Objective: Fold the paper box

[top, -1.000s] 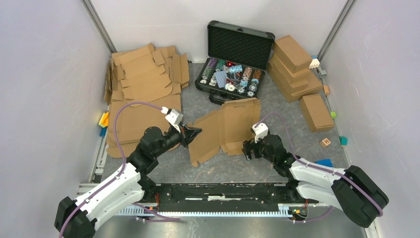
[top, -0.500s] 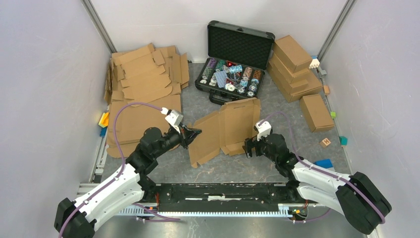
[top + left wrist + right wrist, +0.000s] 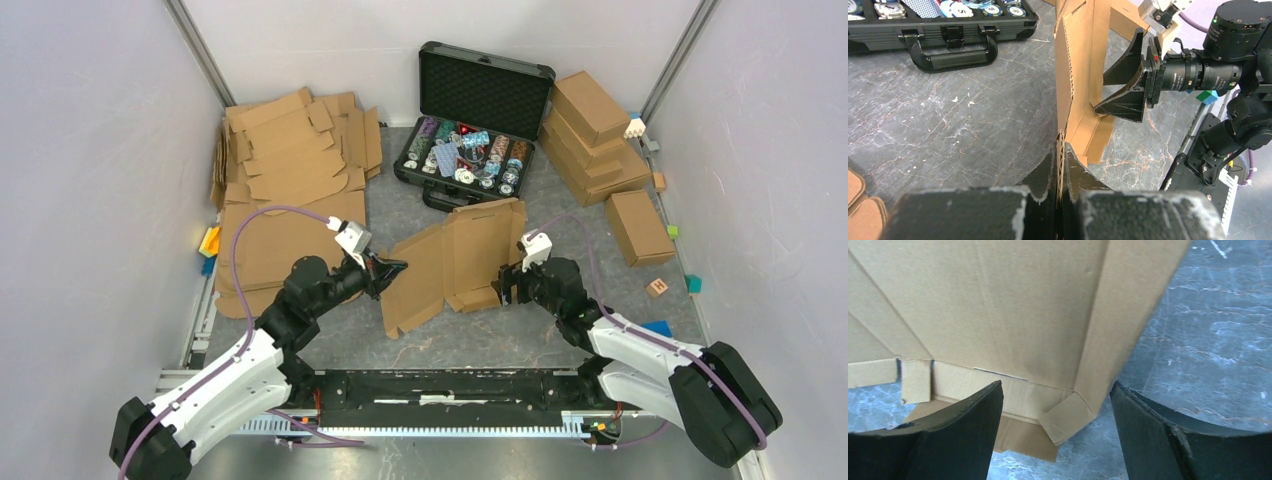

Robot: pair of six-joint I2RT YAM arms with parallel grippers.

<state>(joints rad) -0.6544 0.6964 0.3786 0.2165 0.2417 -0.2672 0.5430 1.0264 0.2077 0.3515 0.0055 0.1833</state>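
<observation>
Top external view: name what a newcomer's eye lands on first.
The partly folded paper box sits mid-table, its left edge pinched in the shut left tool, while the open right tool faces its near right corner. Behind it stands an open black case of poker chips.

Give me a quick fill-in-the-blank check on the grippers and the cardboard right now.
1. The left gripper is ___ on the paper box at its edge.
2. The right gripper has its jaws ___, holding nothing.
3. The finished boxes are stacked on the robot's ___ side.
Missing words: shut; open; right.
</observation>
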